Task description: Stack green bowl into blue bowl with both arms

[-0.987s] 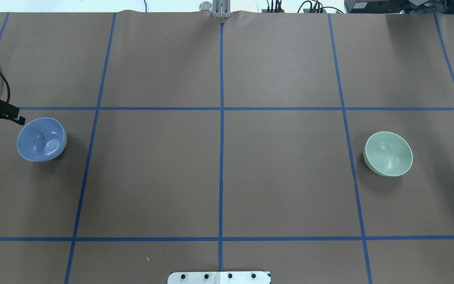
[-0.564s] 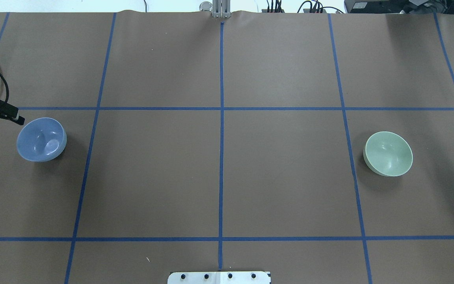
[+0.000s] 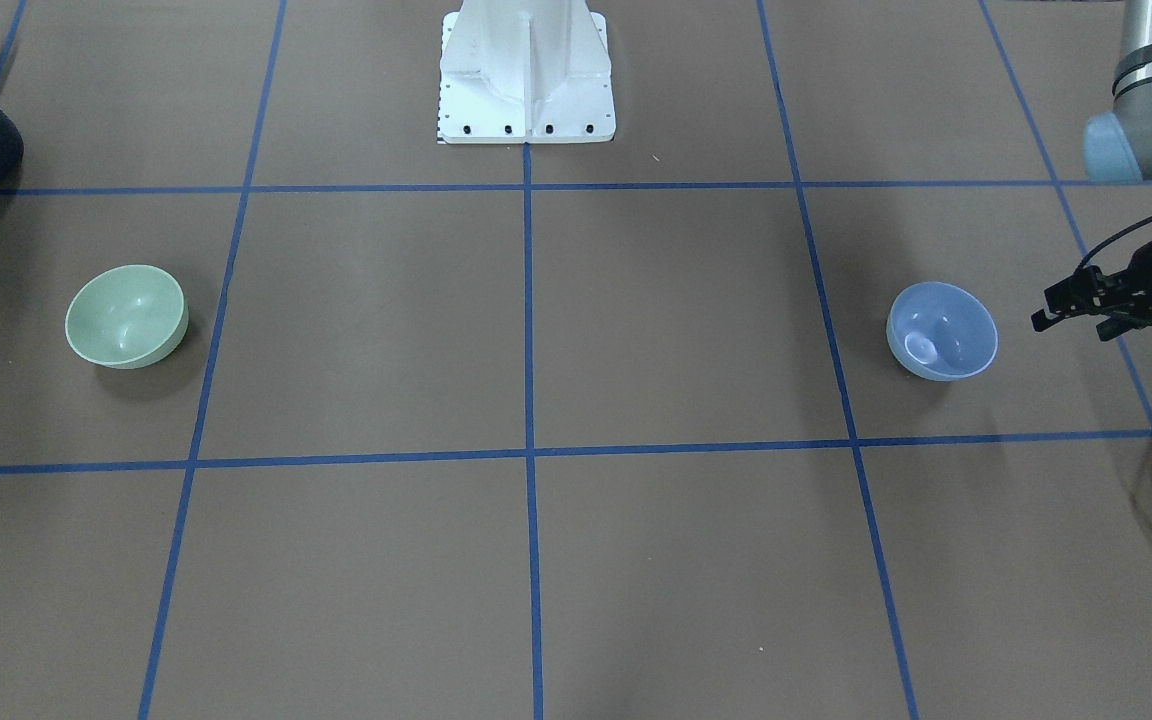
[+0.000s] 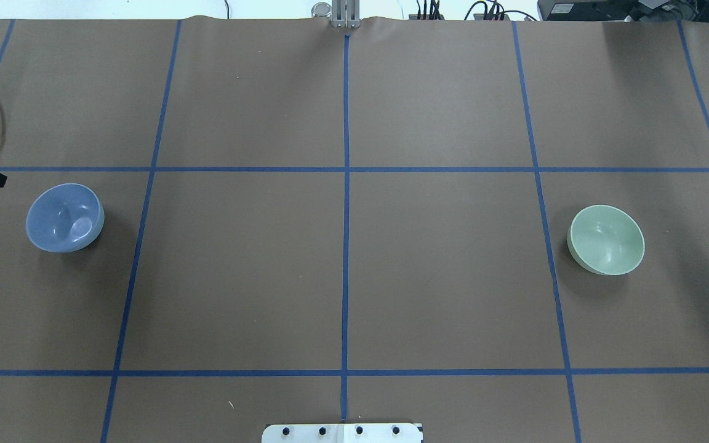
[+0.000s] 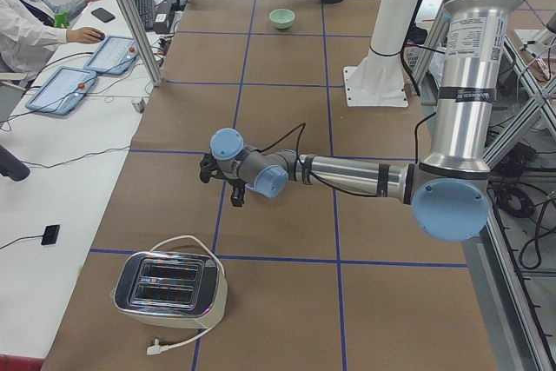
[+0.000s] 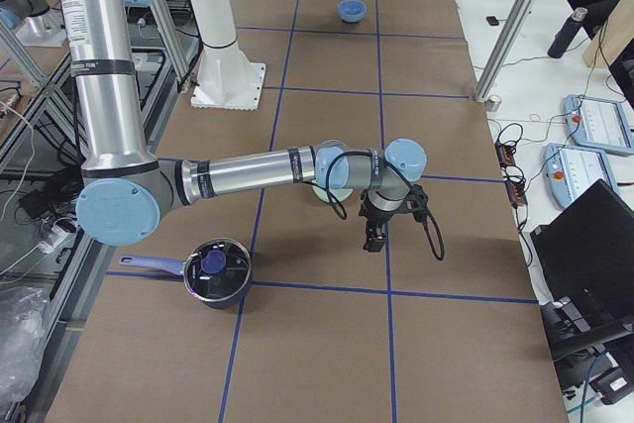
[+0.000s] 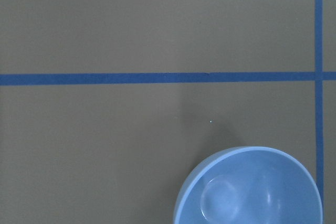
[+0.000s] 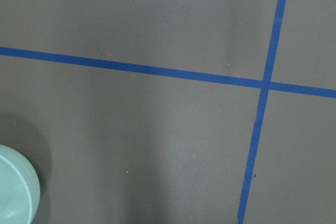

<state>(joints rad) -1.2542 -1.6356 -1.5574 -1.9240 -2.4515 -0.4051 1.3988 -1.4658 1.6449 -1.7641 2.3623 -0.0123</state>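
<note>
The blue bowl [image 3: 941,330] sits upright on the table on my left side; it also shows in the overhead view [image 4: 65,217] and the left wrist view [image 7: 249,187]. My left gripper [image 3: 1044,307] is open and empty, a short way outward of the blue bowl and apart from it. The green bowl [image 3: 126,316] sits upright far on my right side; it also shows in the overhead view [image 4: 605,240] and at the right wrist view's corner [image 8: 13,192]. My right gripper [image 6: 373,242] hangs beside the green bowl; it is open.
A white pedestal base [image 3: 526,70] stands at the table's robot side. A dark lidded pot [image 6: 216,272] sits beyond the green bowl. A toaster [image 5: 169,284] with a white cable lies beyond the blue bowl. Blue tape lines grid the brown table.
My left gripper has drawn back from the blue bowl toward the table's left end, almost out of the overhead view. Both bowls have stayed in place.
</note>
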